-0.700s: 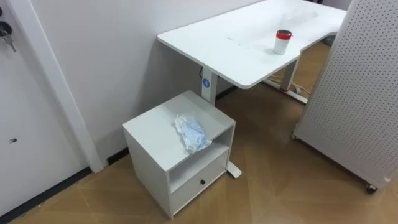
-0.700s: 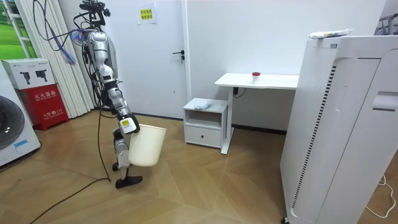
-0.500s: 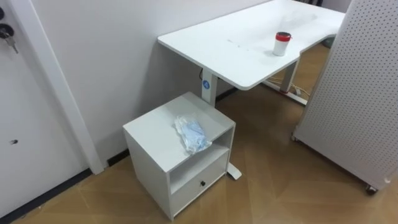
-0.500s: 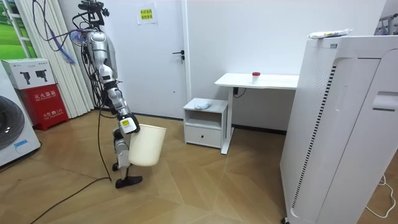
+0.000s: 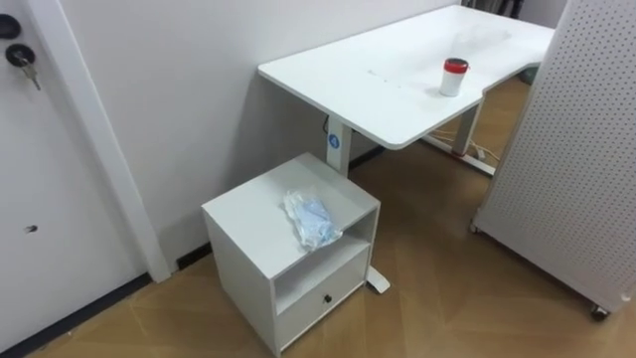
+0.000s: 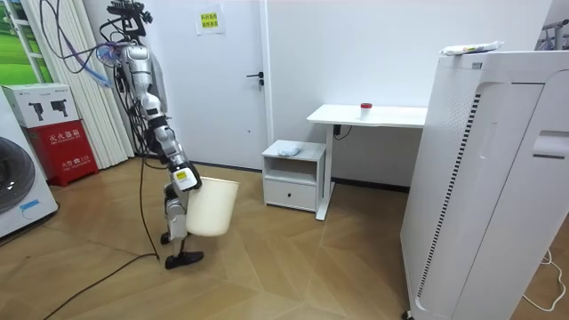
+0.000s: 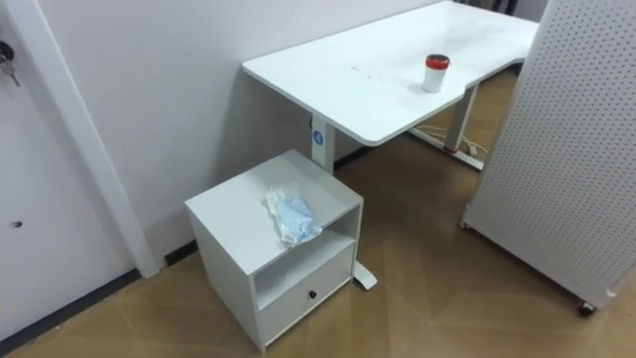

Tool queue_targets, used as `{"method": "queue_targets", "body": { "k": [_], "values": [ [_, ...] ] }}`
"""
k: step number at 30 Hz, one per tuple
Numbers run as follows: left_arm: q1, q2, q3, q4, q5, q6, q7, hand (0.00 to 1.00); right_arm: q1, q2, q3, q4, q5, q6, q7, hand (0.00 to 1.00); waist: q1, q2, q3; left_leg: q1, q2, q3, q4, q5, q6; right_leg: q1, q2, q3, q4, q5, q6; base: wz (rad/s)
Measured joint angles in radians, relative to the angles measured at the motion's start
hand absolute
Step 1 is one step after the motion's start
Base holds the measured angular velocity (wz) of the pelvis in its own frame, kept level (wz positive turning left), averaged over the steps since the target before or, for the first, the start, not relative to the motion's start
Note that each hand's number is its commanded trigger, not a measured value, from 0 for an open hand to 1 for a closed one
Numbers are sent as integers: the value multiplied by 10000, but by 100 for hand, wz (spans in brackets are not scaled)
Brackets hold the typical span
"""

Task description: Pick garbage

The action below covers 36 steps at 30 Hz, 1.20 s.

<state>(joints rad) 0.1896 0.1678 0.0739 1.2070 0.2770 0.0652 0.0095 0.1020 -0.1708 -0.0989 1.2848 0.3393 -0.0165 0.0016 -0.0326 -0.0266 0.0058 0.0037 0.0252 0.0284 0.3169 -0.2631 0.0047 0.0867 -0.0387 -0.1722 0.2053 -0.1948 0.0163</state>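
A crumpled wad of clear and blue plastic garbage (image 5: 310, 219) lies on top of a low white cabinet (image 5: 248, 214), near its front right edge. In the room view the garbage (image 6: 286, 152) is a small pale heap on that cabinet. I stand a few steps from it, on the room view's left, facing the cabinet. A cream waste bin (image 6: 212, 209) hangs at my side by my legs. My right hand (image 6: 184, 178) is at the bin's rim, too small to read.
A white desk (image 5: 388, 80) stands to the right of the cabinet, with a red-lidded cup (image 5: 453, 77) on it. A white perforated panel on wheels (image 5: 576, 149) blocks the right side. A door (image 5: 30, 179) is at the left. Wooden floor lies between me and the cabinet.
The eye view has shifted a little, so the cabinet and desk sit slightly further right. The garbage, the cup and the bin have not moved.
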Motion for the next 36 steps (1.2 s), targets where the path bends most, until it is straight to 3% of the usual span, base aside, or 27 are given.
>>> {"method": "queue_targets", "body": {
  "k": [1, 2, 4, 6, 8, 9, 10, 11, 12, 13, 14, 15, 16, 17, 18, 19, 20, 21, 22, 24, 26, 29, 31, 33, 34, 35, 36],
  "values": [
    [-4, 4, 2, 3, -1, 23, -6, 0, -10, 3, -4, 30, -17, 38, 26, 100, -14, -44, 31, -37, 49, -11, 187, -104, -17, -54, 31, -11, 130, -97, -27, 6],
    [64, 25, 19, 10, -1, 36, -12, 0, -34, 10, -15, 40, -78, 111, 96, 100, 24, 29, -35, -170, 190, -3, 651, -368, -78, -201, 113, -23, 496, -365, -109, -4],
    [185, 48, 101, 31, 2, 132, -25, 0, -58, 13, -25, -12, -322, 140, 250, 100, 115, 5, -31, -443, 420, -35, 1520, -739, -235, -424, 270, -35, 1090, -800, -283, -3],
    [150, 71, 226, 0, 111, 316, -189, 0, -50, -23, -29, 2, -302, 154, 437, 100, 120, -81, -35, -1338, 737, 62, 3484, -831, -352, -687, 404, -69, 1882, -1374, -539, 19],
    [225, 68, 188, -7, 102, 439, -254, 0, -65, -49, -16, 75, -290, 191, 441, 100, 164, -14, -40, -2091, 1108, 101, 5250, -497, -275, -635, 573, -72, 2265, -1662, -716, 6],
    [266, 69, 188, -3, 114, 545, -295, 0, -76, -36, -8, 123, -290, 195, 438, 100, 130, -93, 20, -2560, 1245, 105, 6199, 84, -224, -450, 649, -36, 2359, -1793, -828, 0],
    [273, 67, 187, -2, 116, 595, -334, 0, -106, -41, -8, 118, -248, 224, 436, 100, 123, -137, 27, -2752, 1231, 94, 6561, 402, -192, -298, 677, 74, 2356, -1838, -898, 22],
    [264, 54, 74, -12, 107, 583, -408, 0, 15, -92, -6, 70, -58, 251, 415, 100, 48, -205, 29, -3114, 999, 115, 6625, 434, -94, -142, 670, 238, 2343, -1946, -998, 42],
    [210, 16, -122, -34, 103, 546, -415, 0, 129, -198, -14, 50, 121, 274, 359, 100, -33, -221, 30, -3563, 630, 243, 5940, 370, 9, -170, 604, 386, 2360, -2050, -1043, 41],
    [225, 7, -173, -66, 106, 513, -419, 0, 145, -231, -21, 42, 144, 294, 324, 100, -16, -240, 18, -3749, 469, 320, 5395, 384, -14, -175, 538, 431, 2378, -2103, -1024, 14],
    [267, 21, -152, -89, 99, 471, -420, 0, 151, -248, -12, 40, 149, 317, 269, 100, 113, -280, -7, -4038, 246, 557, 3883, 522, -191, -193, 451, 544, 2377, -2199, -995, -26],
    [321, 30, -92, -90, 101, 469, -421, 0, 139, -271, -10, 40, 126, 316, 226, 100, 241, -283, -20, -4197, 117, 622, 2157, 826, -366, -151, 423, 677, 2318, -2277, -974, -40],
    [363, 29, -86, -89, 106, 469, -422, 0, 134, -288, -5, 39, 119, 313, 226, 100, 307, -244, -16, -4232, 145, 654, 1348, 1002, -381, -100, 408, 685, 2275, -2301, -975, -53],
    [441, 47, -67, -86, 106, 469, -423, 0, 172, -296, 17, 38, 47, 309, 229, 100, 386, -215, 10, -4287, 167, 656, 167, 1563, -346, 45, 381, 831, 2237, -2445, -904, -49],
    [497, 45, 30, -83, 102, 465, -427, 0, 218, -287, 80, 36, -5, 313, 224, 100, 400, -283, 6, -4236, 125, 679, -279, 2292, -257, 285, 277, 972, 2152, -2629, -807, -41],
    [490, 42, 29, -84, 106, 450, -427, 0, 237, -284, 94, 33, -76, 314, 220, 100, 394, -323, 3, -4176, 94, 766, -263, 2689, -218, 433, 224, 1046, 2030, -2678, -742, -32],
    [428, 15, 23, -86, 101, 301, -427, 0, 218, -293, 107, -8, -297, 312, 177, 100, 399, -362, -16, -4126, -68, 804, -115, 3237, 53, 619, 78, 1217, 1805, -2774, -579, -37],
    [432, 18, 18, -92, 93, 126, -427, 0, 170, -290, 137, -20, -326, 303, 83, 100, 405, -530, -16, -4140, -298, 834, 292, 3345, 301, 801, -160, 1330, 1692, -2889, -360, -44],
    [388, 37, 17, -95, 81, 58, -426, 0, 119, -287, 197, -23, -341, 293, 56, 100, 405, -589, 49, -4159, -432, 837, 595, 3230, 424, 900, -279, 1310, 1674, -2943, -256, -35],
    [73, 52, 9, -110, 64, -102, -422, 0, 100, -312, 180, -70, -442, 100, -17, 100, 344, -570, 45, -4451, -570, 1068, 1967, 2193, 565, 1284, -634, 1009, 1534, -2794, 107, -11],
    [-241, 111, 9, -115, 3, -215, -397, 0, 124, -307, 189, -104, -691, 87, -86, 100, 350, -576, 43, -4474, -695, 1263, 2632, 1503, 709, 1439, -899, 1013, 1835, -2743, 205, -2],
    [-693, 112, 6, -143, -94, -273, -99, 0, -41, -330, 256, -113, -726, 47, -222, 100, 335, -531, 18, -4106, -1027, 1448, 3001, 716, 966, 905, -1470, 842, 4071, -2357, 649, 6],
    [-926, 119, 5, -197, -119, -285, 203, 0, -49, -346, 246, -319, -741, -41, -371, 100, 317, -509, -21, -3721, -1264, 1526, 2958, 383, 1124, 359, -1771, 872, 5714, -1523, 574, 18],
    [-1091, 127, -141, -559, -122, -323, 549, 0, -143, -396, 198, -376, -768, -268, -430, 100, 242, -372, -23, -3150, -1297, 1525, 2675, 114, 1298, -248, -1886, 810, 7098, 427, 500, 12],
    [-1122, 133, -221, -643, -126, -348, 666, 0, -223, -396, 200, -379, -760, -294, -427, 100, 254, -184, -84, -2981, -1292, 1472, 2524, 95, 1319, -412, -1879, 848, 7363, 793, 518, -9],
    [-1194, 140, -280, -830, -135, -420, 884, 0, -415, -387, 314, -384, -742, -336, -405, 100, 289, -112, -54, -2705, -1249, 1430, 2203, 90, 1328, -1028, -1891, 846, 7982, 645, 536, -8],
    [-1373, 141, -404, -893, -131, -549, 1107, 0, -498, -379, 429, -466, -722, -416, -332, 100, 283, -58, -27, -2548, -1195, 1341, 1974, 95, 1325, -1741, -1855, 732, 8403, 42, 462, -4]
  ]
}}
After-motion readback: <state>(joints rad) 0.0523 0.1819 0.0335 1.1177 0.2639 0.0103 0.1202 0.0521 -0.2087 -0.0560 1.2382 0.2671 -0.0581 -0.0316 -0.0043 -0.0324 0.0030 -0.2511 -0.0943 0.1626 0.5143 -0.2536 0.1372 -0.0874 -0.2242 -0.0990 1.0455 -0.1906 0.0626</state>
